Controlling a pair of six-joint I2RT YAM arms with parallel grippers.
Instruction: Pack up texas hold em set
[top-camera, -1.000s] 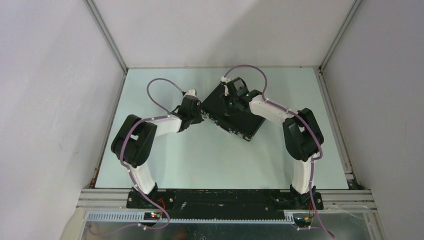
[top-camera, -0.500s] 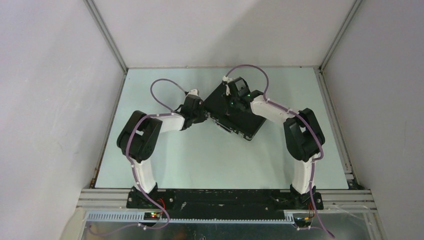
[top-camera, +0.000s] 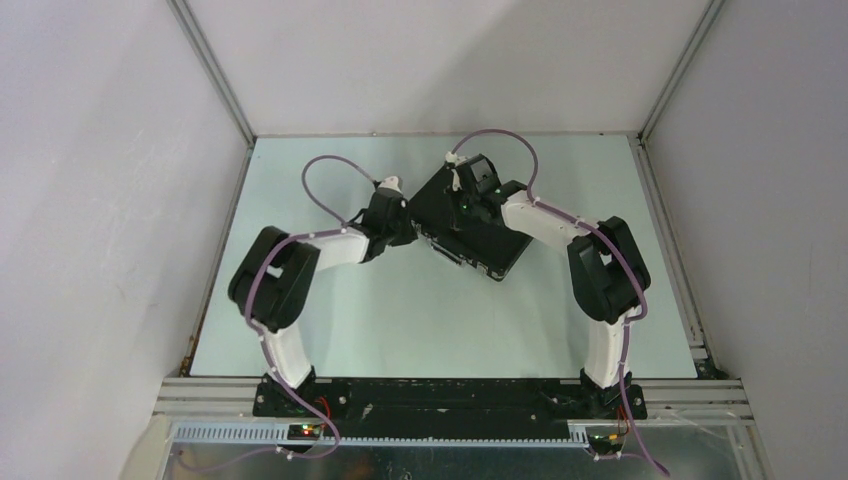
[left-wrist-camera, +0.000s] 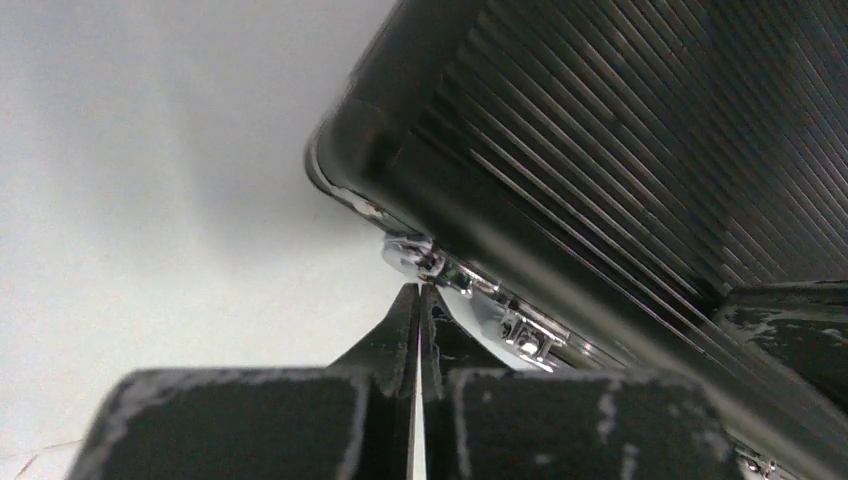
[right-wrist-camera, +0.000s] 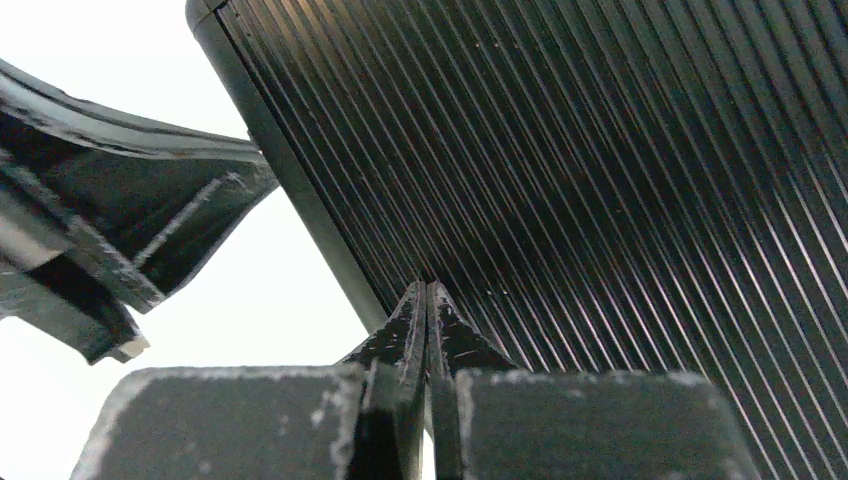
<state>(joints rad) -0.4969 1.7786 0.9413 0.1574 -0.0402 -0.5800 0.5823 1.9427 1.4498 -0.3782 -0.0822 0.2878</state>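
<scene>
The black ribbed briefcase (top-camera: 470, 235) of the hold em set lies closed and turned diagonally at the table's middle back. My left gripper (left-wrist-camera: 419, 289) is shut and empty, its tips touching a silver latch (left-wrist-camera: 415, 258) on the case's near-left side. My right gripper (right-wrist-camera: 427, 287) is shut and empty, its tips pressed down on the ribbed lid (right-wrist-camera: 620, 170). In the top view the left gripper (top-camera: 405, 222) is at the case's left edge and the right gripper (top-camera: 462, 200) is over the lid. Chips, cards, dice and tokens are hidden.
The pale green table (top-camera: 400, 320) is walled by white panels with aluminium frame rails at left (top-camera: 215, 250) and right (top-camera: 665, 250). The left arm's gripper body (right-wrist-camera: 110, 240) shows at the left of the right wrist view.
My left arm has shifted slightly right and back, bringing its gripper closer against the case's left edge. The right gripper stays on the lid.
</scene>
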